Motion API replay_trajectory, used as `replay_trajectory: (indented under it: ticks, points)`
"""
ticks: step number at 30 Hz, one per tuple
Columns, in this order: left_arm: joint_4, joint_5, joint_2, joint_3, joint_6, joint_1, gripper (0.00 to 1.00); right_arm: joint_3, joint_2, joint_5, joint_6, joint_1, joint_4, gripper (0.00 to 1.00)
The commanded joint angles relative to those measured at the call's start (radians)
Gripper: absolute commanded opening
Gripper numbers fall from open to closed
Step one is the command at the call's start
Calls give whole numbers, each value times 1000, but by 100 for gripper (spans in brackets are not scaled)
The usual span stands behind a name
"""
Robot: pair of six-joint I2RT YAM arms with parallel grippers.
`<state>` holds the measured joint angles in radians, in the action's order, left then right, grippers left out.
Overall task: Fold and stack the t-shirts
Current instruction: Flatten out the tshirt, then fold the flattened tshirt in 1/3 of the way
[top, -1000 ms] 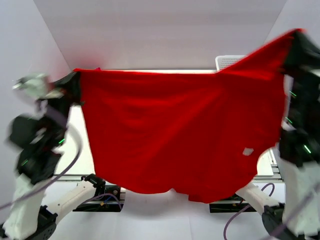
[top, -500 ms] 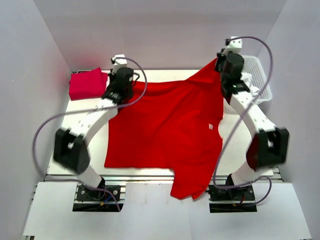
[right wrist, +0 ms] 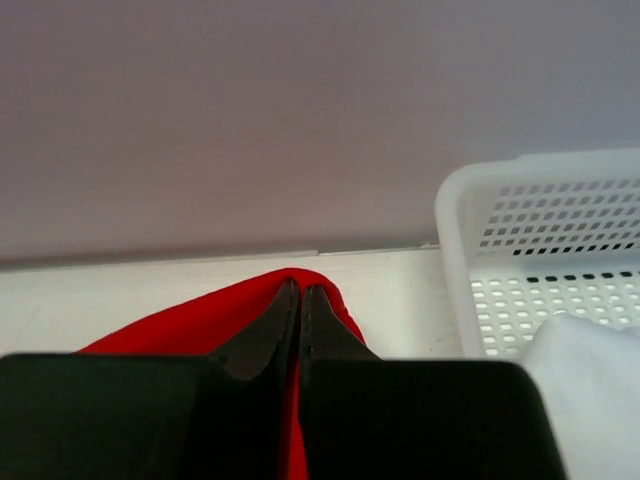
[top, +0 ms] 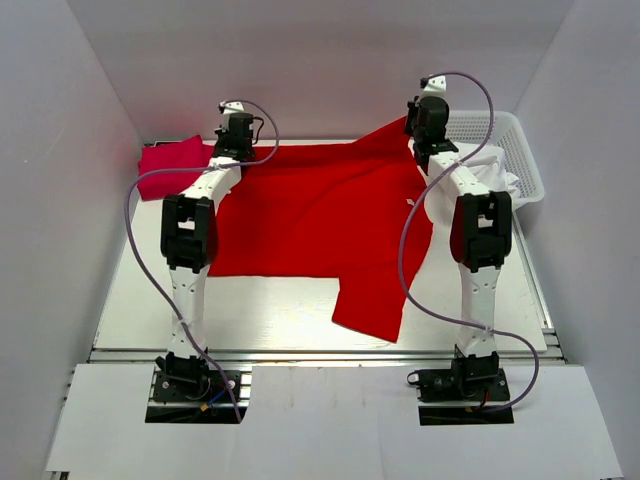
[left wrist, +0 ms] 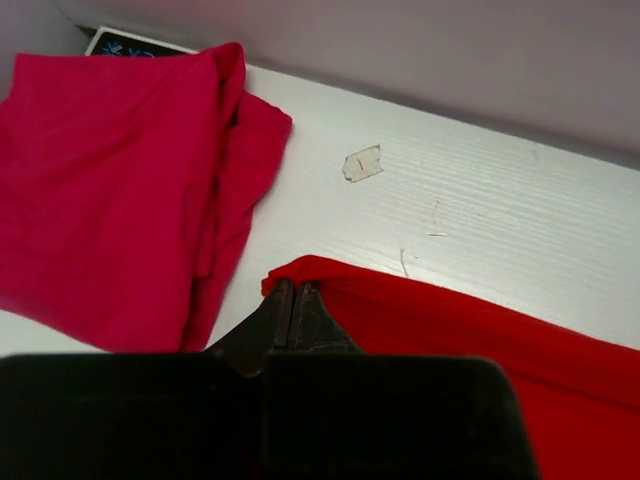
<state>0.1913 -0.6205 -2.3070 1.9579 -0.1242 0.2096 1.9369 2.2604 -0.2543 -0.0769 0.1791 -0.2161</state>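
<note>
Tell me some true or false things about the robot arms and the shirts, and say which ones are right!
1. The left gripper pinches an edge of the bright red t-shirt. True.
2. The right gripper is open and holds nothing. False: its jaws are shut on the bright red t-shirt too.
3. The pinkish crimson t-shirt lies inside the white basket. False: it lies on the table at the far left, and the white basket is at the far right.
4. A white cloth lies in the white basket. True.
</note>
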Motion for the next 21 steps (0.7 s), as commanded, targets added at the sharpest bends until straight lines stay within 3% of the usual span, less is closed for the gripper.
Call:
replay_trajectory:
  ticks: [1,8,16,21]
  points:
    - [-32,88,17,68,26,-32,0,62,7,33,-32,-12,-37,0]
    - [-101,151,47,-14,66,-41,0,-15,-56,27,-37,-12,-22,0]
    - [-154,136,202,-263,55,-41,0,-300,-254,27,-156,-6,86,0]
    - [-191,125,291,-408,55,-41,0,-386,-379,62,-204,-4,168,0]
